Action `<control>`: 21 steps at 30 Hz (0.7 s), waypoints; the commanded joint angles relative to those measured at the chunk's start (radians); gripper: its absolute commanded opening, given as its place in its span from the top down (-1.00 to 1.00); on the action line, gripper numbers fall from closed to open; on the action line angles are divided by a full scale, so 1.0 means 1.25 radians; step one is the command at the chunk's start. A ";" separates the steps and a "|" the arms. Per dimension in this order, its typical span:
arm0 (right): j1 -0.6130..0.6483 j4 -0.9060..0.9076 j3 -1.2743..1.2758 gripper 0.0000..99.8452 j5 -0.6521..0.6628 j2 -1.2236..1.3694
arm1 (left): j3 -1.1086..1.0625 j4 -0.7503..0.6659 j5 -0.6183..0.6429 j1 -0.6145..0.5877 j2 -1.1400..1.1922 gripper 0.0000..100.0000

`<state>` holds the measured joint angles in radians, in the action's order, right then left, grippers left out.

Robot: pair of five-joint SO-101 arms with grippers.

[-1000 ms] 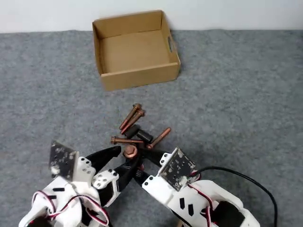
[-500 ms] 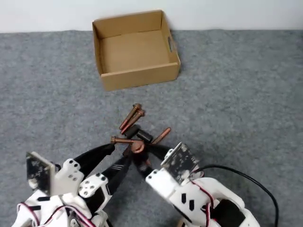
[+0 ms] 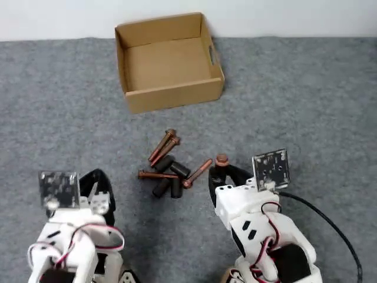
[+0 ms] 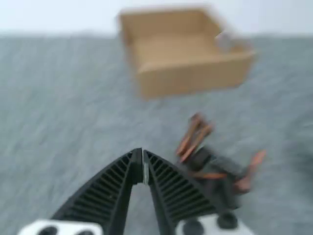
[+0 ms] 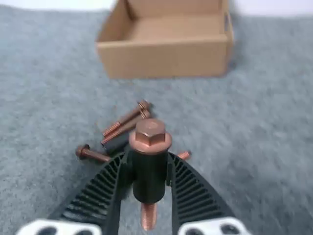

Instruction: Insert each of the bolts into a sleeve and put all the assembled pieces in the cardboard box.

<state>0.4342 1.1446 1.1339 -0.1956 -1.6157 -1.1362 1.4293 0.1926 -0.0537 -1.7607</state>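
A: Right gripper [image 5: 147, 164]?
B: We record its jaws pinching a sleeve [image 5: 149, 182] with a bolt [image 5: 149, 135] through it, upright, beside the loose pile [image 3: 169, 172].
A: Left gripper [image 4: 143, 162]?
B: Jaws pressed together, apart from the pile. Box [image 3: 174, 97] stands beyond.

Nothing legible: plain walls on the cardboard box [image 5: 164, 58] beyond the right pincer [image 5: 148, 159]; marks on the circuit board [image 3: 271, 169] behind it too small to read.

A grey carpeted surface [image 3: 306, 106] carries an open cardboard box [image 3: 174, 97]. Copper bolts [image 3: 163, 145] and black sleeves [image 3: 177, 171] lie heaped near the box's front wall.
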 commanded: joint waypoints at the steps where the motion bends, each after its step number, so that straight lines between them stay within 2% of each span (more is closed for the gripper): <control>1: -0.026 0.007 -0.112 0.98 -0.014 0.069 | -0.064 -0.036 -0.066 -0.053 -0.001 0.99; 5: -0.029 0.004 -0.207 0.98 -0.014 0.224 | -0.186 -0.080 -0.146 -0.055 -0.001 0.99; 13: -0.029 -0.114 -0.428 0.98 -0.009 0.558 | -0.381 -0.206 -0.146 -0.059 -0.001 0.99; 21: -0.069 -0.298 -0.696 0.98 0.018 0.900 | -0.441 -0.269 -0.145 -0.059 0.000 0.99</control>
<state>0.3805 0.8684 0.4342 -0.1895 -0.6091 -1.6901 1.1270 0.0161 -0.1197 -1.7576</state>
